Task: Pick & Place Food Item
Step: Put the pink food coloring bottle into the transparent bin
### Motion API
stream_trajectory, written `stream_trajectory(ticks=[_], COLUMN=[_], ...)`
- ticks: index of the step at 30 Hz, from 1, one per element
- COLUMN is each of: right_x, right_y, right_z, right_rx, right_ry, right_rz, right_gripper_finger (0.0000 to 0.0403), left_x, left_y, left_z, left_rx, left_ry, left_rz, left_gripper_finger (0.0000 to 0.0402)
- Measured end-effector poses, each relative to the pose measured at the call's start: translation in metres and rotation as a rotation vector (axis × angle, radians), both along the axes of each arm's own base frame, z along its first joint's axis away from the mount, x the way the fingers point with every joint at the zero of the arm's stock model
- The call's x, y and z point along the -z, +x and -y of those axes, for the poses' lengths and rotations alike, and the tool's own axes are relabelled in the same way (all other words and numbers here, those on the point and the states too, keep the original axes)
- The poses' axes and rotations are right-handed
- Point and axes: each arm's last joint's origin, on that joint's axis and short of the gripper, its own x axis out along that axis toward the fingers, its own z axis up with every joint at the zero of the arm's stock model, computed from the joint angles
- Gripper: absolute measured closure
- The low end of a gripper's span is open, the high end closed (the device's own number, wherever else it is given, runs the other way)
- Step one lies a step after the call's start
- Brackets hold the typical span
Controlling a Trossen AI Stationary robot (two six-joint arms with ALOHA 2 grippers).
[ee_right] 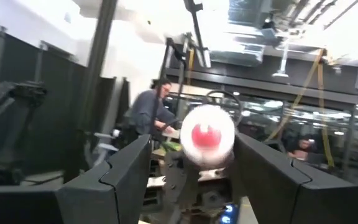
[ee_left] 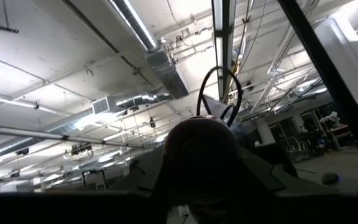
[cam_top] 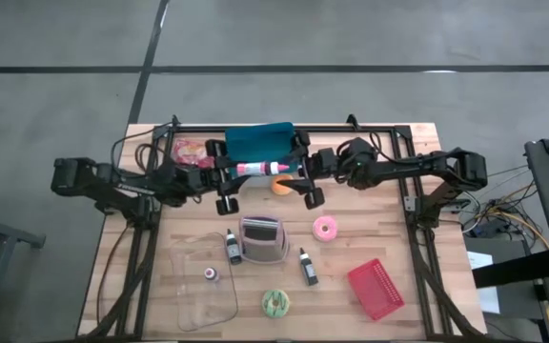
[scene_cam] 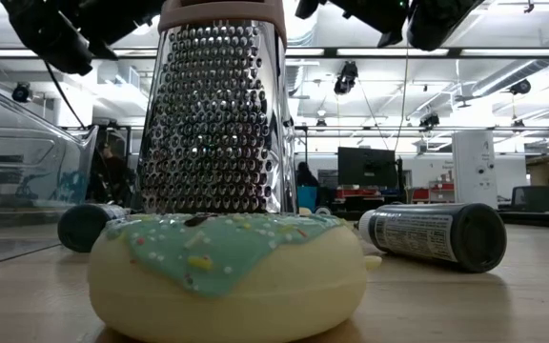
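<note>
Jaws of the right gripper stand released: in the right wrist view both dark fingers are spread wide, and the round white end of the tube, with its red centre, sits between them without touching either one. The left gripper is closed on the tube; its own camera shows only a dark rounded shape against the ceiling.

From above, the tube lies behind the grater, on its far side, between the two grippers. Its long axis runs from one gripper to the other, so each arm meets it end-on. The left arm already holds the tube, and the right one is lined up along the axis.

The tube looks smooth, white and pink, a slim cylinder, probably slippery. The grater is perforated metal with a pink top. An orange piece lies just beside the tube, toward the grater. The green donut, glazed and sprinkled, sits in front of the grater, well apart from the grippers.
</note>
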Motion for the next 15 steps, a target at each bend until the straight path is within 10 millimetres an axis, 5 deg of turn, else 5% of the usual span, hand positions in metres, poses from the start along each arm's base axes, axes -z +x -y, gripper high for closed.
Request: stream_trajectory(ticks=[15], right_x=[-0.0062], right_y=[0.0061], right_z=[0.0022], right_rx=[0.035], right_ry=[-0.027], right_rz=[-0.059], right_gripper_finger=[0.0191], left_x=[0.0013], left_y=[0.0003], left_z=[-0.0008], left_rx=[-0.013], left_ry=[-0.014], left_rz=[-0.012], left_gripper_finger=[0.0277])
